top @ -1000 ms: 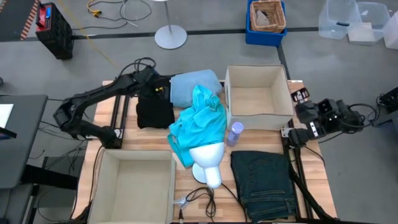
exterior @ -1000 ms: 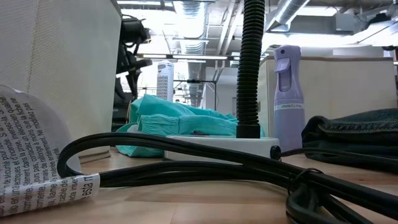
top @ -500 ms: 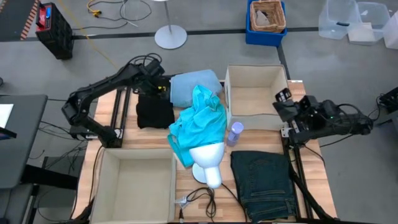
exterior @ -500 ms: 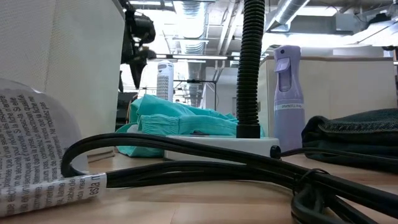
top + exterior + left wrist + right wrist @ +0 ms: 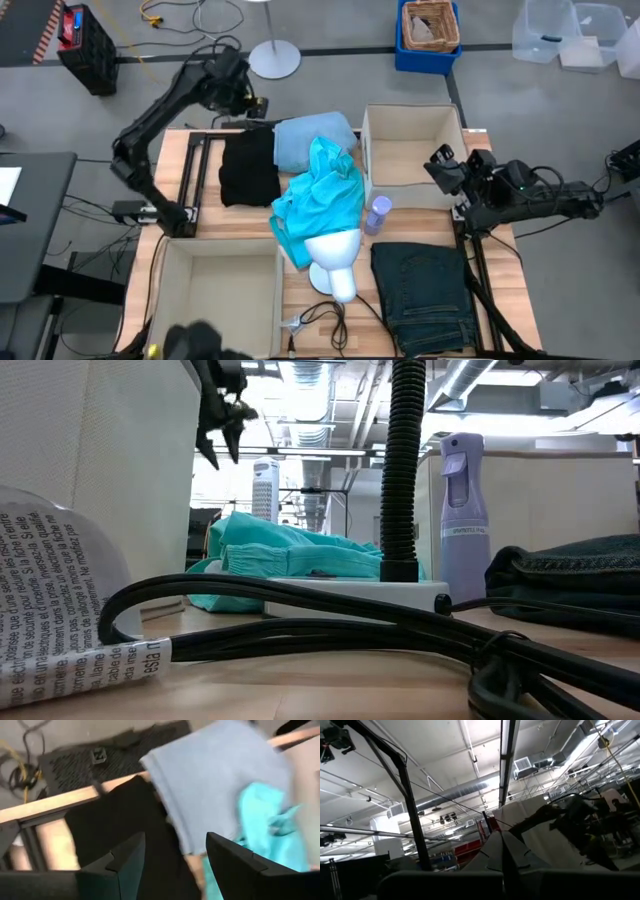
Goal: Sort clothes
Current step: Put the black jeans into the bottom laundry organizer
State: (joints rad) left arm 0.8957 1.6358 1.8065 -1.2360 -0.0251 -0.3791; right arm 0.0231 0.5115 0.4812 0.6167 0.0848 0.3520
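Note:
The black garment [image 5: 248, 170] lies flat at the table's far left, and the pale blue one [image 5: 312, 140] lies beside it. The bright teal shirt [image 5: 320, 200] lies in a heap behind the white lamp's head [image 5: 335, 262]. The folded jeans [image 5: 425, 295] lie flat at the near right. My left gripper [image 5: 245, 100] is raised over the table's far edge, open and empty. In its wrist view [image 5: 175, 845] it looks down on the black garment [image 5: 125, 820] and the pale blue one [image 5: 215, 780]. My right gripper [image 5: 440, 165] is at the right wall of the far box, tipped up.
An open beige box [image 5: 415, 155] stands at the far right and another [image 5: 215, 300] at the near left. A lilac spray bottle [image 5: 378, 212] stands beside the white lamp. Cables [image 5: 320, 318] lie at the near edge. A dark shape [image 5: 185, 338] shows at the picture's bottom.
My left gripper has risen from just above the black garment and gone toward the table's far edge. My right gripper has gone toward the table's left, up to the far box's right wall. The clothes have kept still.

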